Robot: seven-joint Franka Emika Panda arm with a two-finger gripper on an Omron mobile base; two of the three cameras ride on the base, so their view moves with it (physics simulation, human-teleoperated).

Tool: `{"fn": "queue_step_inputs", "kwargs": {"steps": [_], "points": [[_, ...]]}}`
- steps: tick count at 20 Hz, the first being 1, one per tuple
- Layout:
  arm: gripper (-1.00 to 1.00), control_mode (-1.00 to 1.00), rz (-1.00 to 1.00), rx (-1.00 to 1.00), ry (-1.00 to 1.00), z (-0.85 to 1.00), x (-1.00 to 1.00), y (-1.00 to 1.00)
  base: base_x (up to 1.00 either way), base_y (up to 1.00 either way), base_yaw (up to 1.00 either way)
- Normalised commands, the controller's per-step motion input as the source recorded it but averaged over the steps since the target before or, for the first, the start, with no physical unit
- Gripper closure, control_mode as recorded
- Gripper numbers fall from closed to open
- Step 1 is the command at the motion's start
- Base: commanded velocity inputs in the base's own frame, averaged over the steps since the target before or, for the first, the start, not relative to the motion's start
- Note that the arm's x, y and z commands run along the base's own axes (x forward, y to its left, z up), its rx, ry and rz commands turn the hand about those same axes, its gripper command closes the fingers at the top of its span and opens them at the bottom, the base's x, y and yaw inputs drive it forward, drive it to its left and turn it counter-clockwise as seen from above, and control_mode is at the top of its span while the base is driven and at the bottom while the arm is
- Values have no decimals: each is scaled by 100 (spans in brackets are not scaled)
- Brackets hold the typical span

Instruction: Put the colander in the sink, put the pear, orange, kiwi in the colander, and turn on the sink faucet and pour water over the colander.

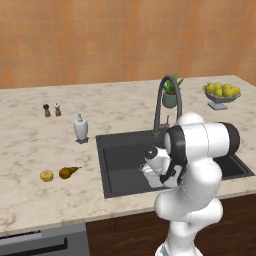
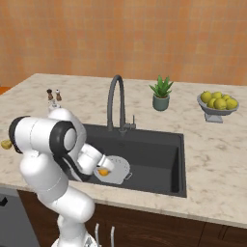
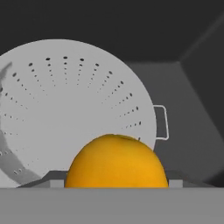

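We've got the gripper (image 2: 102, 170) down inside the sink (image 2: 159, 154), holding the orange (image 3: 116, 162) right over the colander (image 3: 74, 109). In the hand view the orange sits between the fingers, bulging up at the bottom edge, with the perforated white bowl of the colander directly behind it and one of its little side handles sticking out to the right. From the right base view we can see a bit of orange peeking out at the hand, just at the rim of the colander (image 2: 118, 171), which sits on the sink floor near the front wall.

The pear (image 1: 68, 172) and the kiwi (image 1: 46, 175) lie on the surface (image 1: 50, 145), left of the basin, just beside each other, well apart from the sink (image 1: 120, 160). The sink faucet (image 2: 116, 101) stands at the back edge of the basin, spout arched over it.

Other stuff on the surface: a white soap dispenser (image 1: 81, 128), salt and pepper shakers (image 1: 52, 110), a potted plant (image 2: 161, 93) and a grey footed bowl of lemons (image 2: 218, 105) off to the right.
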Motion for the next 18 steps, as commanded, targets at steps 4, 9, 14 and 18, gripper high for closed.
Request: {"fn": "queue_step_inputs", "kwargs": {"steps": [4,9,14,18], "points": [[100,-100,0,1,0,-9,15,-14,0,0,0],[-100,-100,0,4,0,-1,19,-12,0,0,0],[-100,-100,0,10,-5,1,4,-6,0,0,0],[-100,-100,0,13,-18,19,0,0,0,0,0]]}}
